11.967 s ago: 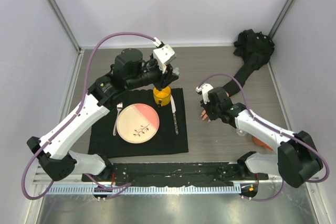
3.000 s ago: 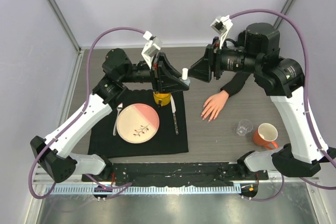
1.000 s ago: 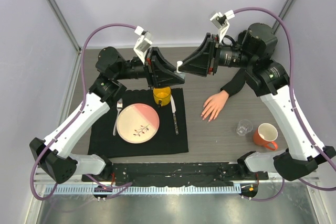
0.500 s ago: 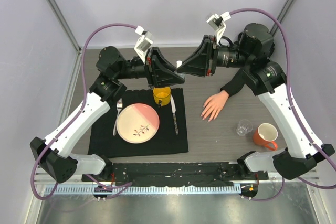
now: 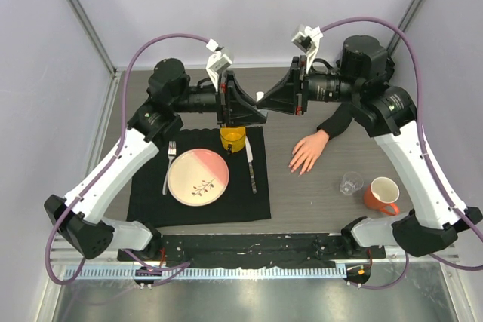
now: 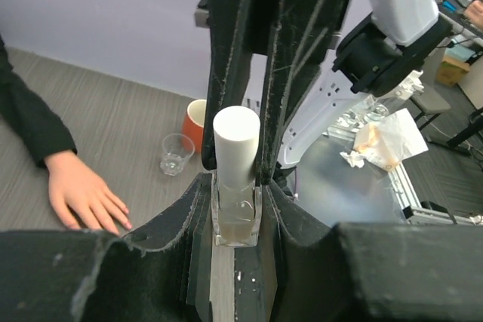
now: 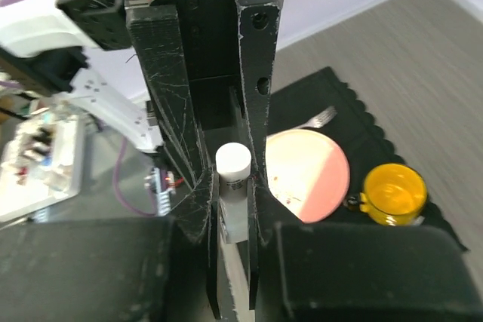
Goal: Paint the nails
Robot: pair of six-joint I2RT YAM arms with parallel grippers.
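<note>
Grey table below; at upper centre, left gripper clenches a bottle, right gripper clamps its cap. Twist squarely, bottle upright, avoiding spills.

We take this for a robotics lab: a closed test cell built around a staged place setting. A black scalloped cloth placemat lies on a grey wood-grain table. Behind and beside the placemat stand plain pale wall panels held by bare metal corner posts. Nearer than the placemat, a slotted aluminium rail runs by the bases of two white-and-black robot arms trailing purple cables. Right of the placemat lies a pale mannequin hand in a black sleeve. Farther right still, past the table's edge, we see a shiny metal bench strewn with crumpled plastic wrapping.
</note>
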